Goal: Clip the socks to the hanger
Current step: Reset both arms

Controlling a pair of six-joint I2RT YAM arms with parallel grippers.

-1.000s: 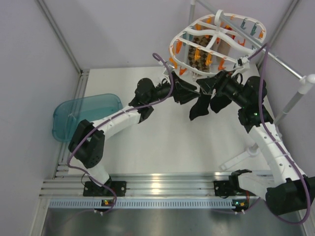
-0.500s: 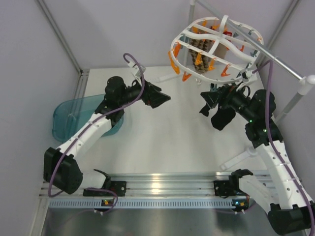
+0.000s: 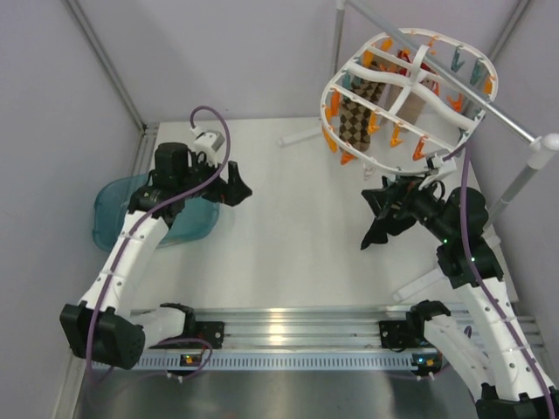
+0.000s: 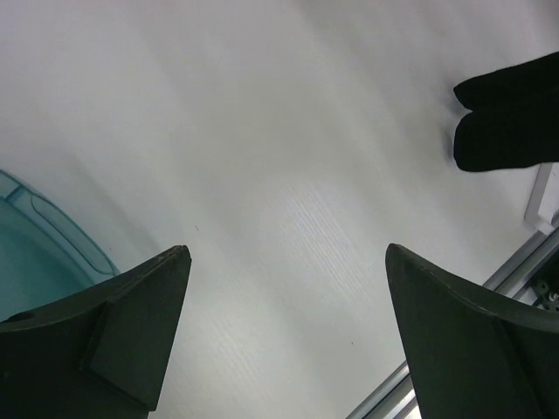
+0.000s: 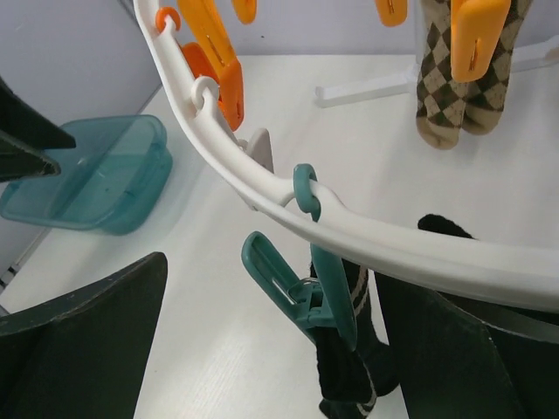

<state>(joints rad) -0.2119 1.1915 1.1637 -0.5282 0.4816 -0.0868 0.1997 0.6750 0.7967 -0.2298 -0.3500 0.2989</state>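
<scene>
Pulling back from the hanger [image 5: 384, 244], both arms have let go: your left fingers [image 4: 131, 332] and right fingers [image 5: 79, 349] stand apart, empty. The sock [image 5: 336, 367] hangs in a teal clip [image 5: 297, 297], so this clipping looks done.

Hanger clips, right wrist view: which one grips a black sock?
The teal clip under the hanger; the orange clips are empty or hold the brown patterned sock.

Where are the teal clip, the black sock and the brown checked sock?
teal clip [image 5: 334, 297], right wrist view, on its long arm.
black sock [image 5: 345, 371], right wrist view, fabric just below the clip.
brown checked sock [image 5: 441, 92], right wrist view, its lower part.
</scene>
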